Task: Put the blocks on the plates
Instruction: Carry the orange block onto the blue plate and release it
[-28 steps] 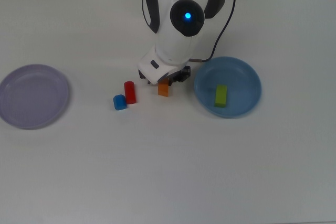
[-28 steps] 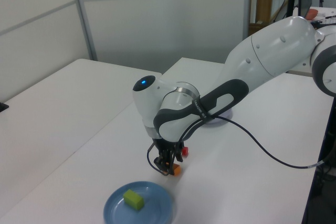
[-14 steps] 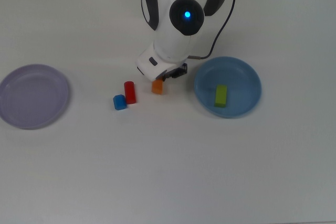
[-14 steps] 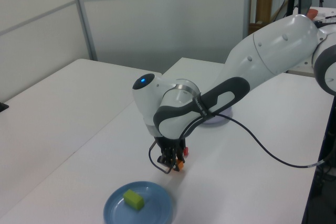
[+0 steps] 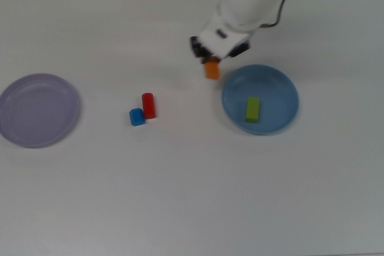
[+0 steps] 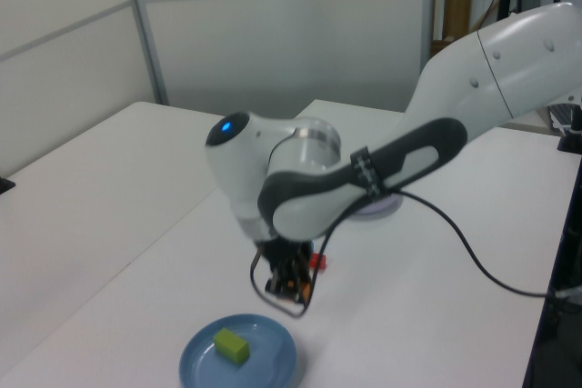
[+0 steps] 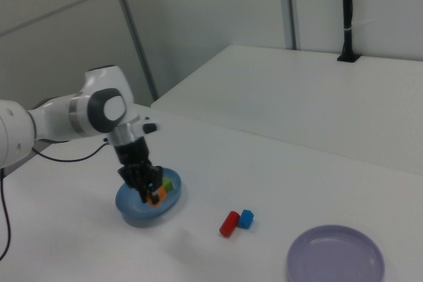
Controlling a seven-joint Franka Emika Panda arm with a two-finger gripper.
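The orange block [image 5: 212, 70] (clamped in the gripper [image 5: 211, 64]) hangs beside the blue plate [image 5: 282, 120].

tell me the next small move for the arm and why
Probably carry the orange block a little further toward the top view's right, over the blue plate, then lower it. The gripper holds it lifted just outside the rim, and the green block leaves room.

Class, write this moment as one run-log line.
gripper: shut on orange block, lifted | green block: on blue plate | red block, blue block: on table
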